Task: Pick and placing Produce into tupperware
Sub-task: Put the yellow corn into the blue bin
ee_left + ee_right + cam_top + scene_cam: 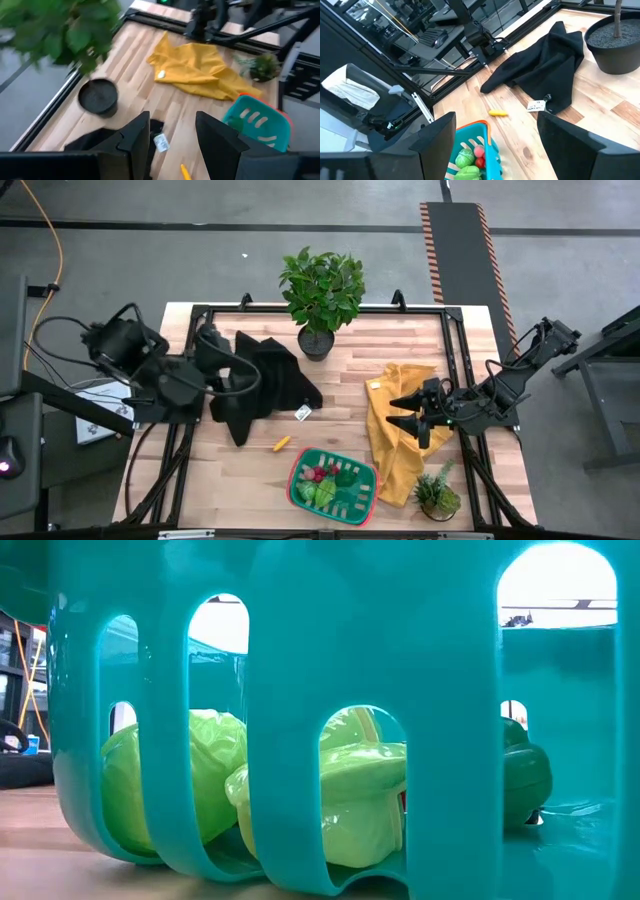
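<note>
Even bright daylight, soft shadows, left wrist view motion-blurred, low view backlit

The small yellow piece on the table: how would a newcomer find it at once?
Start at the black cloth on the table's left half. Just past its near edge, toward the green basket, the yellow piece lies alone on bare wood. It is slim and orange-yellow, unlike the white tag nearby.
</note>
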